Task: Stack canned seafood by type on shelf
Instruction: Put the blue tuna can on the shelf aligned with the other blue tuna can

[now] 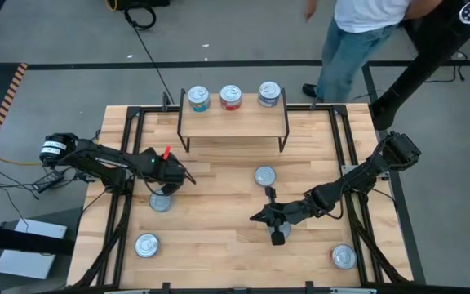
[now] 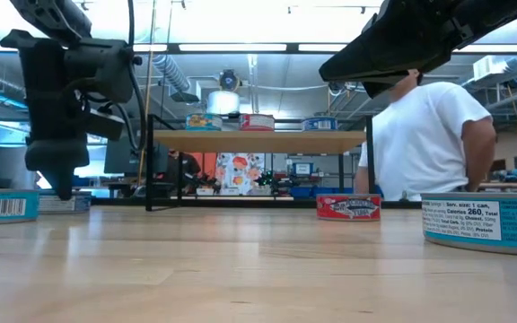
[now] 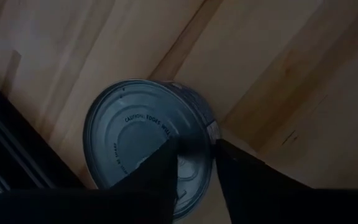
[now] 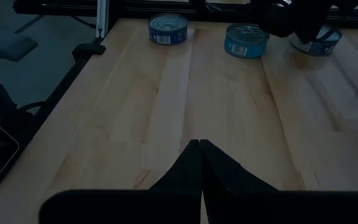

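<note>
The left gripper (image 1: 170, 189) partly covered a tin (image 1: 161, 202) in the high view, and whether its jaws touched that tin could not be told. The person (image 1: 357, 33) beyond the desk (image 1: 219, 245) was cut off by the picture's top edge. Labels on the shelf's (image 1: 233, 122) three tins were too small to read.

Three upright silver-lidded tins, teal (image 1: 198, 99), red (image 1: 231, 97) and blue (image 1: 269, 94), stand in a row on the light-wood shelf (image 1: 233, 122) at top centre; five more tins (image 1: 265, 175) sit scattered, upright, on the tabletop below.
</note>
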Controlling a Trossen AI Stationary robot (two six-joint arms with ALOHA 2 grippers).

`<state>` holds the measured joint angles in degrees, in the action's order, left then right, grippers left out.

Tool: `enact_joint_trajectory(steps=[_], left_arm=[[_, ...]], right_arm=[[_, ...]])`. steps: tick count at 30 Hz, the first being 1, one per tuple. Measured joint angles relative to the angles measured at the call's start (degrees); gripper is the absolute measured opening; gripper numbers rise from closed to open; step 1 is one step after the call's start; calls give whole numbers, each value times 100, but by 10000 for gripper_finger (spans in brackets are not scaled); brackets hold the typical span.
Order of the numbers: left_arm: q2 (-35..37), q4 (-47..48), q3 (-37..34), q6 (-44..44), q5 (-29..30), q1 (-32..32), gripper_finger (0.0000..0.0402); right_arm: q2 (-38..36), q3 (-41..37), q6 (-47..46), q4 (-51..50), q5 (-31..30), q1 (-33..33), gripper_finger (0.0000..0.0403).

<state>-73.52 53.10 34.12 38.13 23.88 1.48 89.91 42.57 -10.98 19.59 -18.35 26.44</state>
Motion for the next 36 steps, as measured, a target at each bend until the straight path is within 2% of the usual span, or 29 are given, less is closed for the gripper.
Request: enact_joint_trajectory(steps=[9,12,21,26,36], left_arm=[[9,-111,-22,-48,-46,13,19],[9,-109,21,-175,-99,28,5],[-2,-168,321,-319,-261,353,2],[-2,-14,361,231,-234,385,7],[-2,-102,326,255,-288,378,89]], right_arm=[[0,0,0,0,0,0,7],[0,0,0,0,0,0,7],[0,0,0,-1,0,0,7],[0,0,0,-2,2,0,7],[0,0,0,-1,2,0,7]])
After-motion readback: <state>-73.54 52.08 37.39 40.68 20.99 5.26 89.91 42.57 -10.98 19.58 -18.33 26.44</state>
